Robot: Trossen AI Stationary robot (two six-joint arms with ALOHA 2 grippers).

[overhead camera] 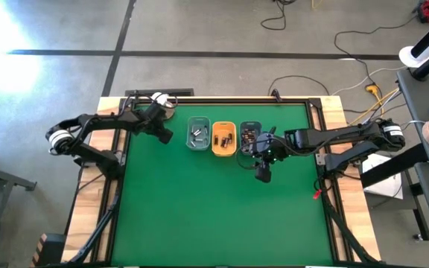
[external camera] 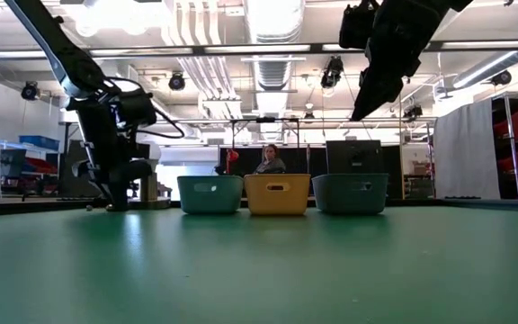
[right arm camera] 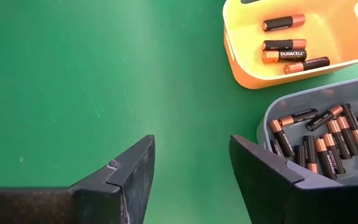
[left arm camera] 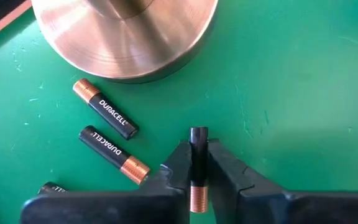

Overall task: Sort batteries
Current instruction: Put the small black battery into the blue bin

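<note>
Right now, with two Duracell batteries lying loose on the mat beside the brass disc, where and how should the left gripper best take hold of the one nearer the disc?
Grip the nearer Duracell battery across its black middle, coming straight down with the jaws astride its long axis. It lies flat and diagonal, so turn the wrist to match. The left gripper already clamps another battery; the brass disc crowds its copper end, and the second battery lies close alongside.

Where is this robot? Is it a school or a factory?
Probably a robotics lab or workshop: bare ceiling ducts, loose cables on a concrete floor, and a person seated behind the green table.
</note>
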